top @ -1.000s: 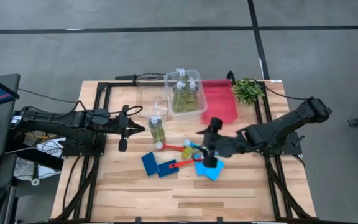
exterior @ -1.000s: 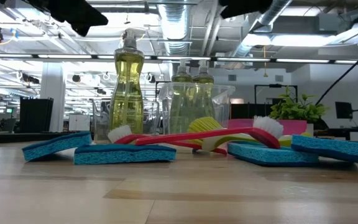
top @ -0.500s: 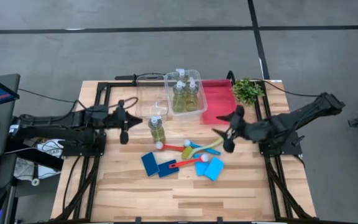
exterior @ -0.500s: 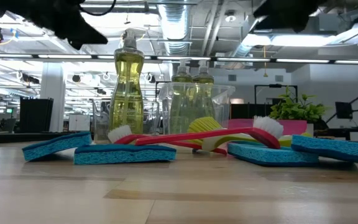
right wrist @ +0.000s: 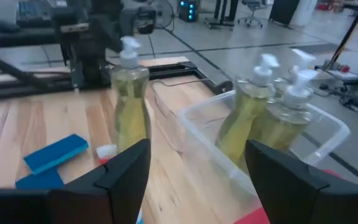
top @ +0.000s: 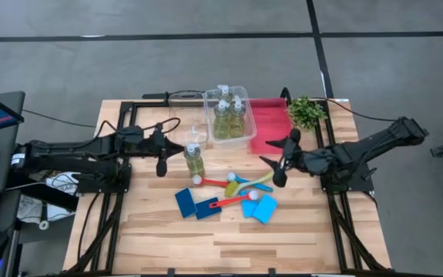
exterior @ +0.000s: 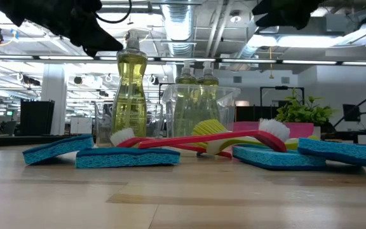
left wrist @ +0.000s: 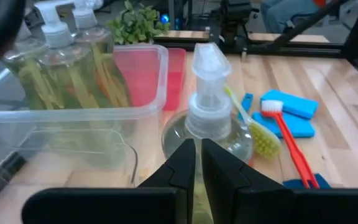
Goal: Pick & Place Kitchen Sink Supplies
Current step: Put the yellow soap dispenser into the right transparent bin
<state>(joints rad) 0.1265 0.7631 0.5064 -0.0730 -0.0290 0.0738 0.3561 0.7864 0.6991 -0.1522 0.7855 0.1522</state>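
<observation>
Left gripper (top: 161, 156), fingers pressed together and empty, hangs above the table just beside a lone bottle (top: 194, 160) standing upright on the wood. Three more bottles (top: 229, 117) stand in a clear bin (top: 244, 138). Sponges (top: 194, 205) and brushes (top: 225, 185) lie below them. Right gripper (top: 282, 161), spread wide and empty, hovers beside the brushes.
</observation>
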